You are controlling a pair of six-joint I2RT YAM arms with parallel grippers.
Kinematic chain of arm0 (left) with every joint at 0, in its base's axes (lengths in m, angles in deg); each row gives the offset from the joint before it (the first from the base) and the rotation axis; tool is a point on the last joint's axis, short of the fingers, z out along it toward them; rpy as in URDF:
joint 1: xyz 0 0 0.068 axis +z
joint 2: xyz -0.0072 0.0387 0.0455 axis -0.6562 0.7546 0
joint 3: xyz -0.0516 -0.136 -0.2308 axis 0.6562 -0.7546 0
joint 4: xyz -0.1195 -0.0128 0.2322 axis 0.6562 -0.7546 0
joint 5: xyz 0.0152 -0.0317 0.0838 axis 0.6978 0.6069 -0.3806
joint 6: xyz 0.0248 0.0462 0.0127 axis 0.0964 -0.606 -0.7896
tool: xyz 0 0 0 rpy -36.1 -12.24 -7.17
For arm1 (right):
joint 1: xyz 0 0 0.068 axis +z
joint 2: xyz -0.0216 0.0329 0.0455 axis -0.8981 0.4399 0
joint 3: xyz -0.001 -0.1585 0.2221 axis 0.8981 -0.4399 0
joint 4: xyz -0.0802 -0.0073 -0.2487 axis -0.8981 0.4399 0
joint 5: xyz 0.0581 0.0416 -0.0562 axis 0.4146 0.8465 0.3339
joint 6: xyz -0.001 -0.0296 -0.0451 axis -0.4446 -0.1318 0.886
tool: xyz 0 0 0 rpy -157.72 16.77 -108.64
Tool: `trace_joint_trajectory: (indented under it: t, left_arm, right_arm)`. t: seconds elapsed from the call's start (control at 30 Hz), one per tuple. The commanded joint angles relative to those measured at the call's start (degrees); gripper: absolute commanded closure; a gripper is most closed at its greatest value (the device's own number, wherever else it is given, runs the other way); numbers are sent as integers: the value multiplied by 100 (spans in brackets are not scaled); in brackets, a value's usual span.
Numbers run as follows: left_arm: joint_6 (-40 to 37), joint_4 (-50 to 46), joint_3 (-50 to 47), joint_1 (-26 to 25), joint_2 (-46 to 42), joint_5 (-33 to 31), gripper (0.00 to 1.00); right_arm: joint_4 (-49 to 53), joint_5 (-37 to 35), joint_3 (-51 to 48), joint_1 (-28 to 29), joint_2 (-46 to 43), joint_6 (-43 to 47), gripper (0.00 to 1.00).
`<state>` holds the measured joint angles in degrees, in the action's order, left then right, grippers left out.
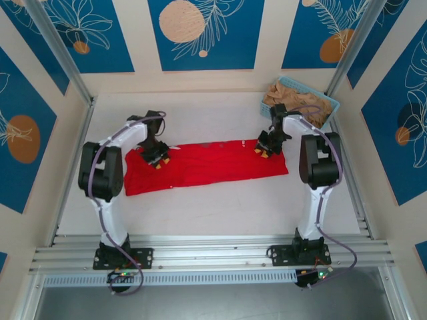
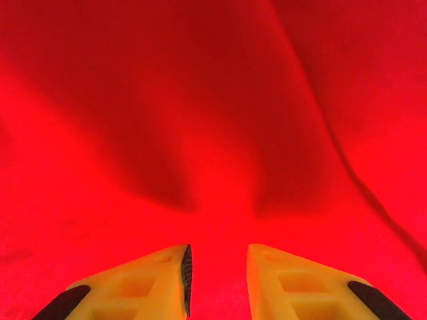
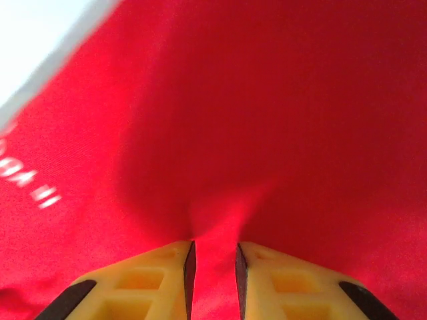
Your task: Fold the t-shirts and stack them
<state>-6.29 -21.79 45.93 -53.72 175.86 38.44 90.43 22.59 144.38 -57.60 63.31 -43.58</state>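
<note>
White tabletop (image 1: 220, 207) seen from above: the red t-shirt (image 1: 213, 163) lies spread across its middle, with my left gripper (image 1: 159, 160) on one end and my right gripper (image 1: 262, 151) on the other. Left wrist: yellow fingers (image 2: 153, 283) are parted over red cloth; I cannot tell if they are gripping it. Right wrist: fingers (image 3: 157, 280) are parted over it too.

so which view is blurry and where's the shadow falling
Right wrist: the table edge at upper left is streaked, the white lettering soft. Left wrist: the red t-shirt glows oversaturated, with dark shadow in its folds. Top external: sharp and evenly lit.
</note>
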Motion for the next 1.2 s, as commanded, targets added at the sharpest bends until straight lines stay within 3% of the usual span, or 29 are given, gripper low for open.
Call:
trace_joint_trajectory:
  t: [0.0,0.13,0.23,0.43,0.53,0.6,0.7,0.77,0.87,0.93,1.0,1.17]
  left_arm:
    - [264,16,464,183,479,83,73]
    - [-129,-387,1479,357,1235,-111,74]
    - [-613,-603,2471,493,1930,-348,74]
    - [-920,-268,5004,495,3261,671,73]
    - [-681,-204,6199,350,3554,834,67]
    - [-587,-235,6504,195,3376,732,64]
    - [-527,-685,6040,-90,2650,178,61]
    - [-127,-1069,5065,-259,2022,-290,61]
    - [767,-128,2713,-338,918,-329,65]
    - [1331,576,1714,-305,525,-303,67]
    - [1516,503,1704,-238,627,-365,69]
    - [1316,-409,2888,-142,1614,-445,74]
  right_arm:
    - [901,-556,246,-12,211,176,75]
    - [971,-526,-204,19,-31,-35,76]
    - [638,-112,-1009,158,-533,-400,75]
    - [111,839,-2306,913,-1623,-1304,75]
    - [-17,1138,-2467,1275,-2242,-1561,73]
    - [-120,1058,-2333,1397,-2605,-1440,70]
    - [-595,1003,-2014,1395,-2739,-949,66]
    - [-804,1115,-1624,1398,-2338,-512,66]
    - [-745,1154,-746,1411,-1332,-37,69]
    - [-753,1283,-189,1408,-720,109,69]
    - [-597,1279,410,1402,-124,120,70]
    - [-316,1198,1025,1360,729,-233,73]
